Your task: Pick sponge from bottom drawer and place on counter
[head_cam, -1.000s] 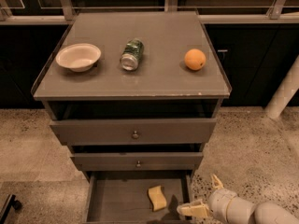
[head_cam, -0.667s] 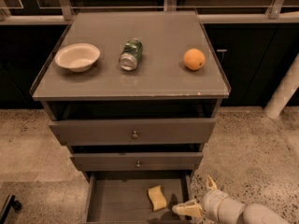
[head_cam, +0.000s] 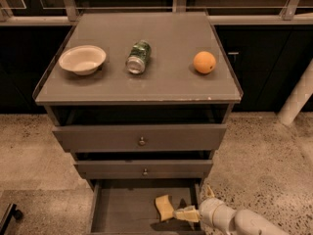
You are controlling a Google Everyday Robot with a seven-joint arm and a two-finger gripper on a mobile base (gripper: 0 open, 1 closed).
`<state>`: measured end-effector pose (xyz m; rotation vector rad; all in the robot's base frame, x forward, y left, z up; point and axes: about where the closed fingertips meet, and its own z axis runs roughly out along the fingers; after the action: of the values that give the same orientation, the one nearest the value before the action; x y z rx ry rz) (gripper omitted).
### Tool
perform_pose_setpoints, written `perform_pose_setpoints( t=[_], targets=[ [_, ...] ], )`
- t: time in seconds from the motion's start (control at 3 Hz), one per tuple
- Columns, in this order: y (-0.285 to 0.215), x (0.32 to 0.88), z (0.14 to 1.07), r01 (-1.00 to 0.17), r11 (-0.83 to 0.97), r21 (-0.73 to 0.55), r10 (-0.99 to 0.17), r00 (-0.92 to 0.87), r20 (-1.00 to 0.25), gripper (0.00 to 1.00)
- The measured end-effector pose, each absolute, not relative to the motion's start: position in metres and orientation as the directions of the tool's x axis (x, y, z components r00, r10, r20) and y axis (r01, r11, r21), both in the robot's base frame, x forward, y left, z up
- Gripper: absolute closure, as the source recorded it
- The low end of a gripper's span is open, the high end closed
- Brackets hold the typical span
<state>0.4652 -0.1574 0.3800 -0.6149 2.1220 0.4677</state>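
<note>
Sponge (head_cam: pixel 165 207) on floor of bottom drawer (head_cam: pixel 120 210), right of drawer's middle; long axis roughly front-to-back, slightly tilted; gripper (head_cam: pixel 196 203) at drawer's right wall, jaws spread wide, holding nothing; sponge just left of jaws, toward drawer's centre.

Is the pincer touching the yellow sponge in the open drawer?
Cannot tell. In the camera view the pincer reaches the sponge from its right in the bottom drawer; neither gap nor contact shows plainly.
</note>
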Motion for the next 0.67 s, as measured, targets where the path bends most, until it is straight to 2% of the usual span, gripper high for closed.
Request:
perform_pose_setpoints(
  t=[0.33,0.67],
  targets=[
    [-0.155,0.463,0.383,-0.575,0.811,0.107,-0.255,-0.512,-0.820,0.00],
    [-0.133,0.463,0.360,-0.575,0.804,0.150,-0.239,-0.545,-0.804,0.00]
  ],
)
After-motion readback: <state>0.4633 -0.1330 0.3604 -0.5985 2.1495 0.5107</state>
